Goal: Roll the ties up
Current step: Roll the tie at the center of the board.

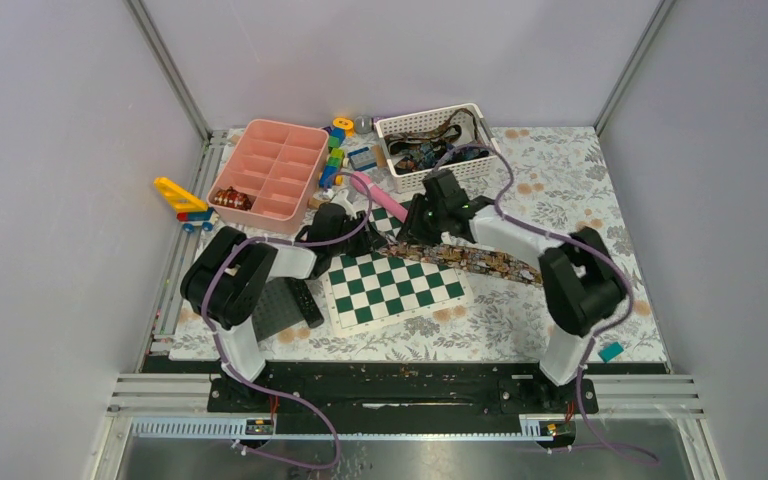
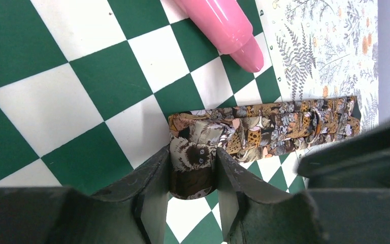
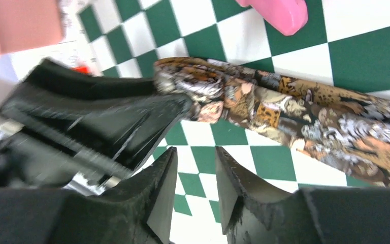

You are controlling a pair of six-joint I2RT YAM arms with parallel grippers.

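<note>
My bench (image 1: 560,180) has a floral top. A chessboard (image 1: 390,290) lies beneath my left claw (image 2: 193,152), a tie (image 1: 480,262) trailing right of it; tray (image 1: 280,165) and basket (image 1: 440,172) sit beyond, toys (image 1: 335,150) between them.

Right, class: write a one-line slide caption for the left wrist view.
Left gripper closed on the folded end of a patterned tie lying across a green-and-white chessboard.
</note>
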